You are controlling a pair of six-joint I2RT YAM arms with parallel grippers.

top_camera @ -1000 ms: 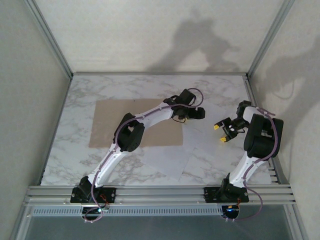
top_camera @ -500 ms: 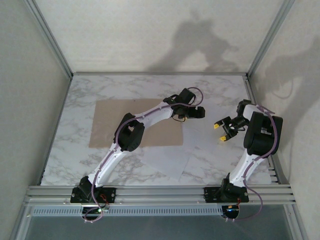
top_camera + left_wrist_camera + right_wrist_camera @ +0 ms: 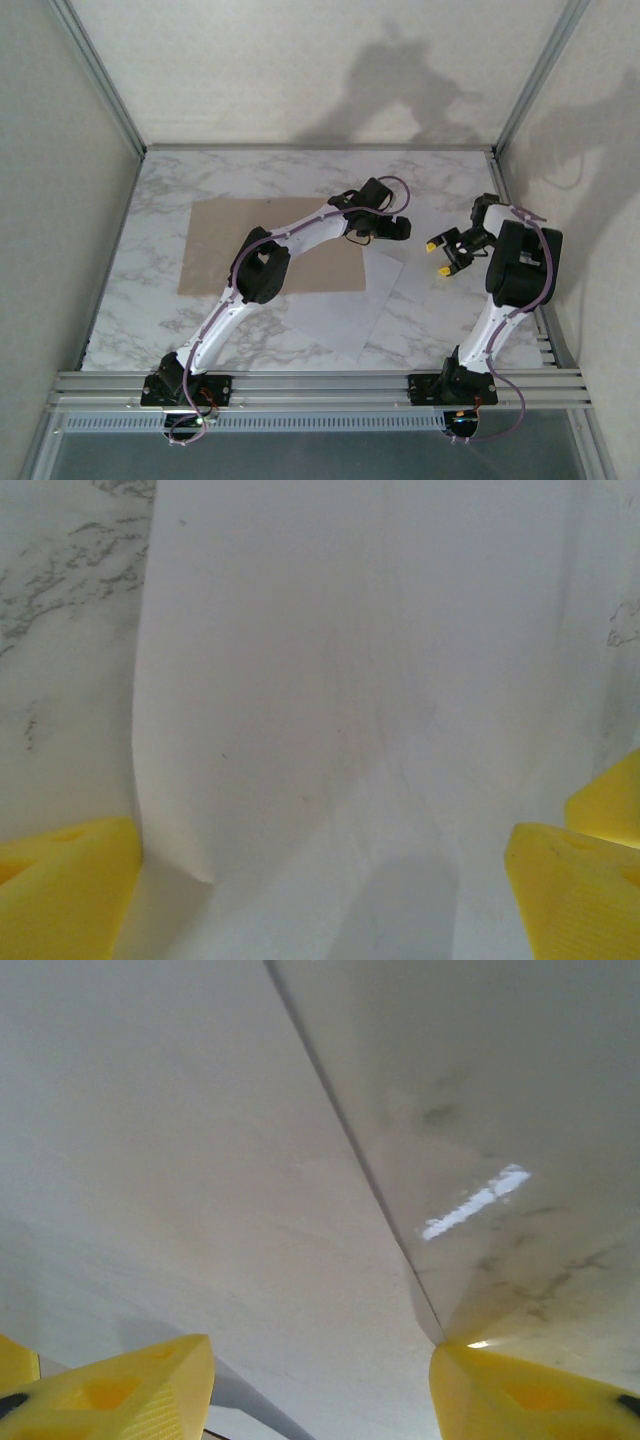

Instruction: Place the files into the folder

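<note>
Marble table (image 3: pixel 160 190), tan folder (image 3: pixel 210 235), pale aluminium-framed walls (image 3: pixel 250 70).

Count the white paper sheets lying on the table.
2 that I can tell apart: one sheet lies by the near right corner of the folder, and a second sheet overlaps it farther right. More may be stacked underneath, hidden.
</note>
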